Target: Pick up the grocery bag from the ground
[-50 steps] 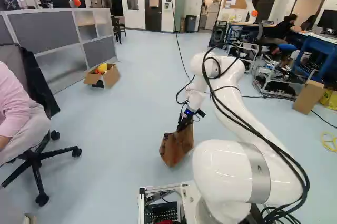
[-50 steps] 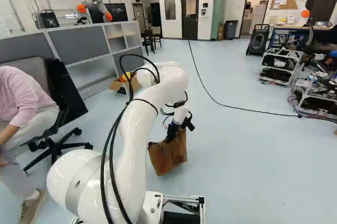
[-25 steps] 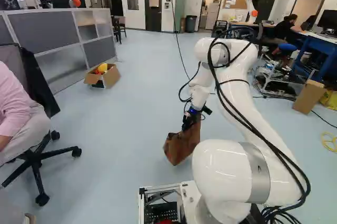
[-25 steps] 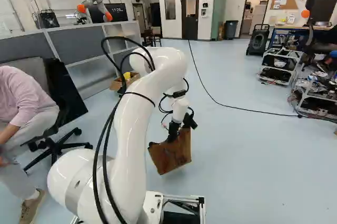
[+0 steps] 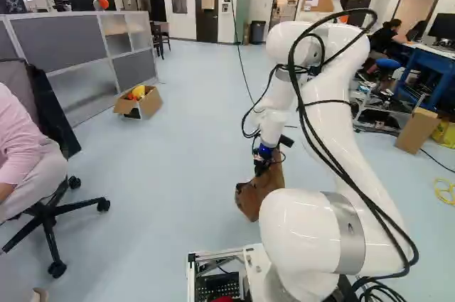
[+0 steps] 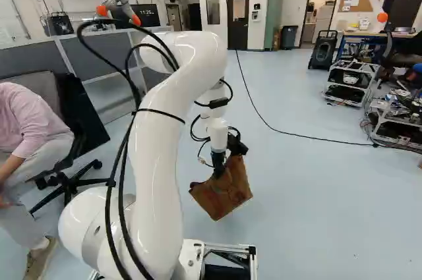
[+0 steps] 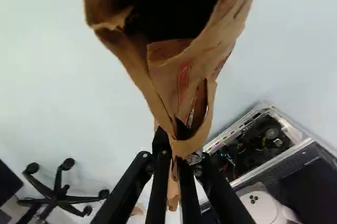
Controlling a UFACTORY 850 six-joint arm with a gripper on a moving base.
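The claw (image 6: 219, 169) was closed on the brown paper grocery bag (image 6: 227, 194), its two fingers pinching a narrow, bunched strip of paper near a loop. The bag hung tilted below the claw; whether its lowest corner cleared the floor (image 6: 310, 207) could not be told. In the wrist view the bag's dark mouth gaped ahead of the claw. The white arm (image 6: 165, 155) reached out from the base and bent down to the claw from above. Nearer the base than the claw stood a metal frame (image 5: 220, 254). Well to the claw's left was an office chair (image 5: 53, 211). Farther out, also to its left, an open cardboard box (image 5: 150, 103) held yellow things. A black cable (image 6: 297, 134) crossed the floor beyond the claw, running off to its right.
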